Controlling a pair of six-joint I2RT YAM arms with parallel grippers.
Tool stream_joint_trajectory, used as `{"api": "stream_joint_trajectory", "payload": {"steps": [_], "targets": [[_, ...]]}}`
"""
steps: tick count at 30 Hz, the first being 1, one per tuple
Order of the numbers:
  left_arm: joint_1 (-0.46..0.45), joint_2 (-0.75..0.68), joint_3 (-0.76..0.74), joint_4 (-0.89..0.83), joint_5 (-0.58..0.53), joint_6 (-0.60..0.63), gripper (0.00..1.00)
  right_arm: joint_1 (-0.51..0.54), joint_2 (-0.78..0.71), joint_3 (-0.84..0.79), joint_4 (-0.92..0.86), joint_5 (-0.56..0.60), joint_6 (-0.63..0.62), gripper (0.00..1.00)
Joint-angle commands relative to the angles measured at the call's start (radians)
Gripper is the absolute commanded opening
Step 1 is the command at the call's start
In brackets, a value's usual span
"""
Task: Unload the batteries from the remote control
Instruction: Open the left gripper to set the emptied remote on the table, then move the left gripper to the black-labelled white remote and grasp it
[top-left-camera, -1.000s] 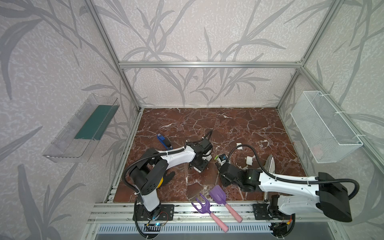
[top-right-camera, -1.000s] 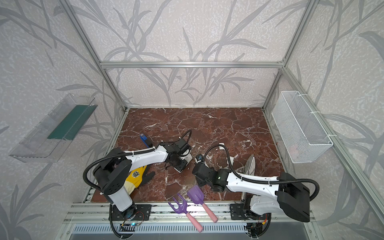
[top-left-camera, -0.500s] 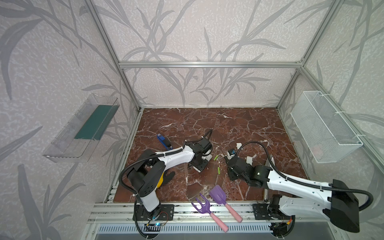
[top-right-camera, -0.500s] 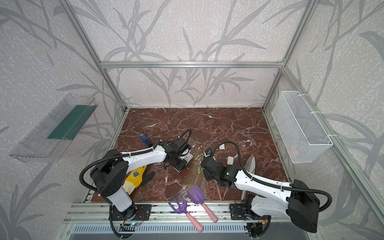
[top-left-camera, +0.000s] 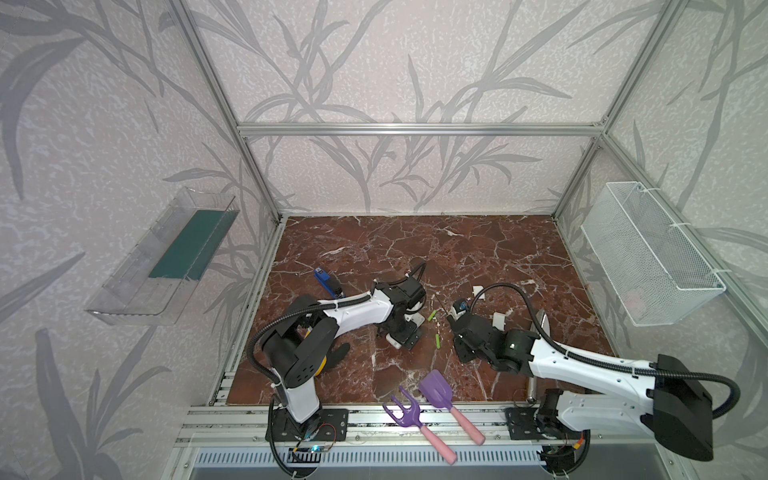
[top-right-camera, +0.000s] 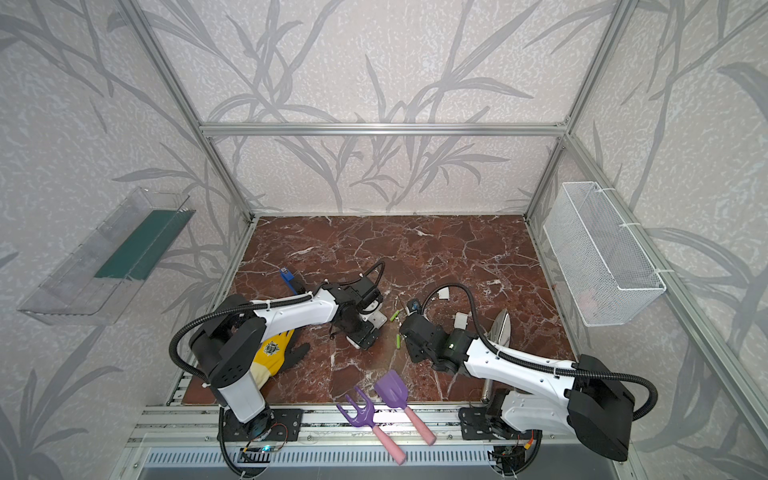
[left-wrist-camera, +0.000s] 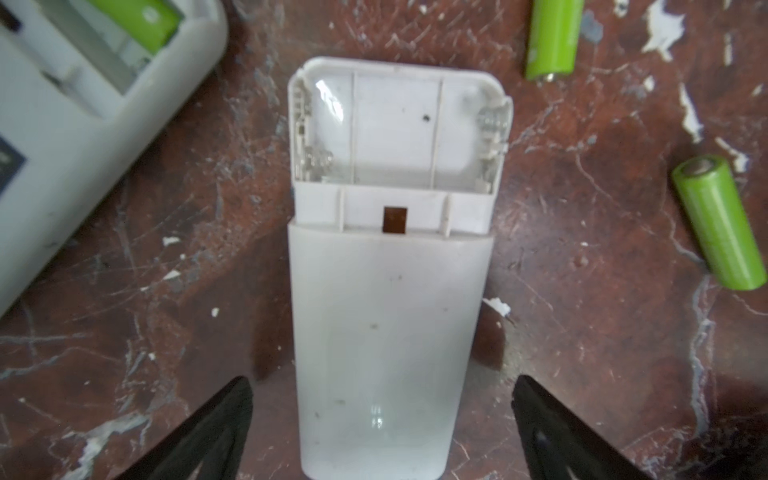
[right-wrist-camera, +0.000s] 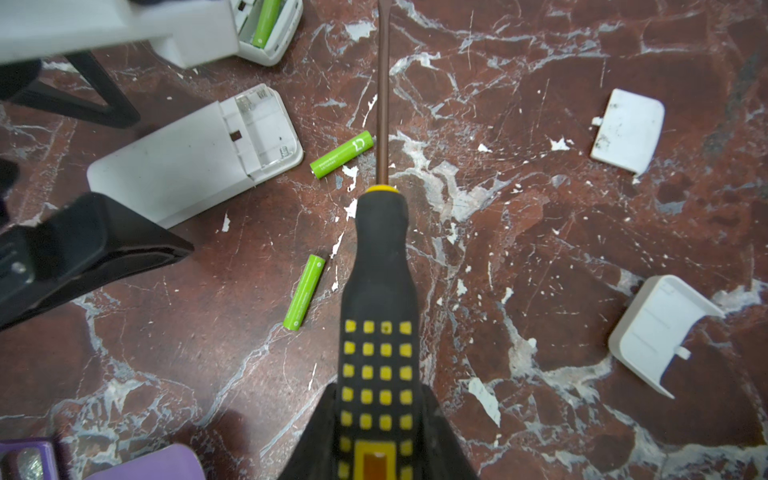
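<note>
Opening to full width, left tool (left-wrist-camera: 382, 380) drops its hold on the remote (left-wrist-camera: 390, 291), now flat on the worktop (left-wrist-camera: 602, 353), bay empty. Two batteries (top-left-camera: 437, 340) (top-right-camera: 398, 341) lie loose at its 3 o'clock in both top views. Right tool (right-wrist-camera: 378, 415) stays clamped on the screwdriver (right-wrist-camera: 380, 257). One battery (left-wrist-camera: 145, 20) still sits in second remote (left-wrist-camera: 62, 145) at 1 o'clock: probably next.

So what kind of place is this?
Most likely a robot test booth, not a home: a metal frame holds wallpapered panels, two robot arms are bolted to a rail at the front, and odd props like a toy spade and batteries lie around.
</note>
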Motion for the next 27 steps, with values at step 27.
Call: {"api": "stream_joint_trajectory", "payload": {"steps": [27], "targets": [[0.234, -0.110, 0.143, -0.090, -0.144, 0.581, 1.00, -0.024, 0.072, 0.087, 0.067, -0.140, -0.100, 0.00]]}}
